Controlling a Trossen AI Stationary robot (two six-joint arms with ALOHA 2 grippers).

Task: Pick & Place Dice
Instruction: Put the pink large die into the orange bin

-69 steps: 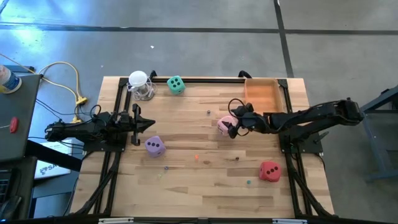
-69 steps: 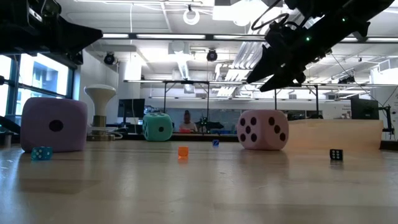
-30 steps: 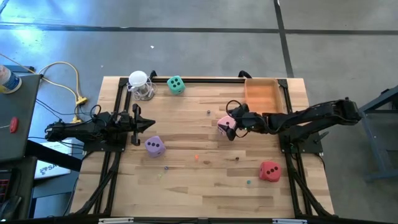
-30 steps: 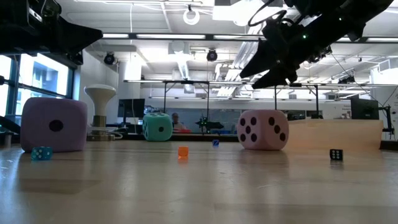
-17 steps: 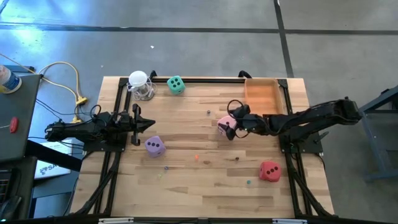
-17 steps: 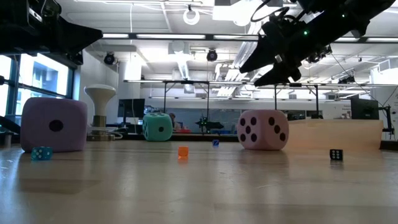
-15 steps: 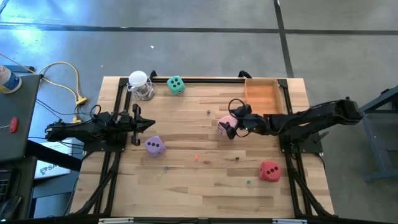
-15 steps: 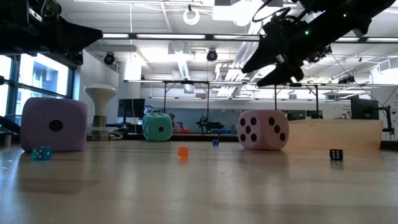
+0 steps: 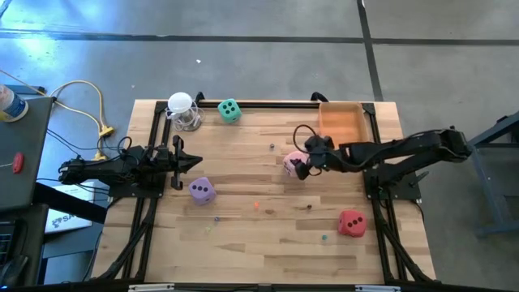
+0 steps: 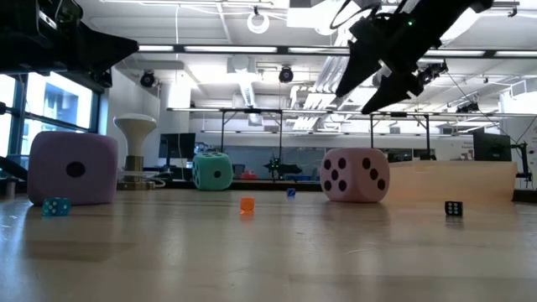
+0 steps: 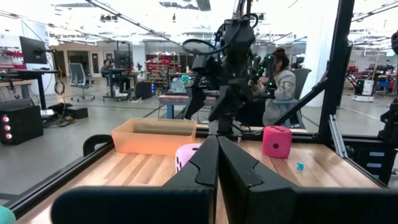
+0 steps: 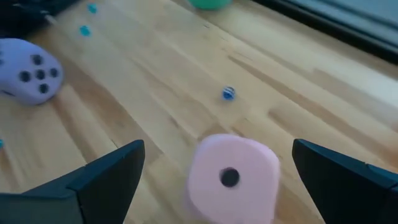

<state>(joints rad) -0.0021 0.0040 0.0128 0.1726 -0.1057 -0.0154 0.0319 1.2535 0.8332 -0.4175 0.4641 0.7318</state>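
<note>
The left gripper waits at the left edge of the wooden table, fingers pressed together and holding nothing. Near the far left corner stands a white round-topped object on a clear base. Just in front of the left gripper lies the soft purple cube die with dark pips. The soft mint green cube die sits at the far edge, just beside the white object.

Tiny coloured dice are scattered across the middle of the table.

The soft pink cube die rests on the table near its centre. The right gripper hovers above this die with fingers spread wide; in the low view there is clear air between the fingers and the die, so nothing is held.

The shallow orange rectangular tray sits at the far right corner and appears to hold nothing. The soft red cube die lies near the right front of the table.

No readable writing or labels are visible.
</note>
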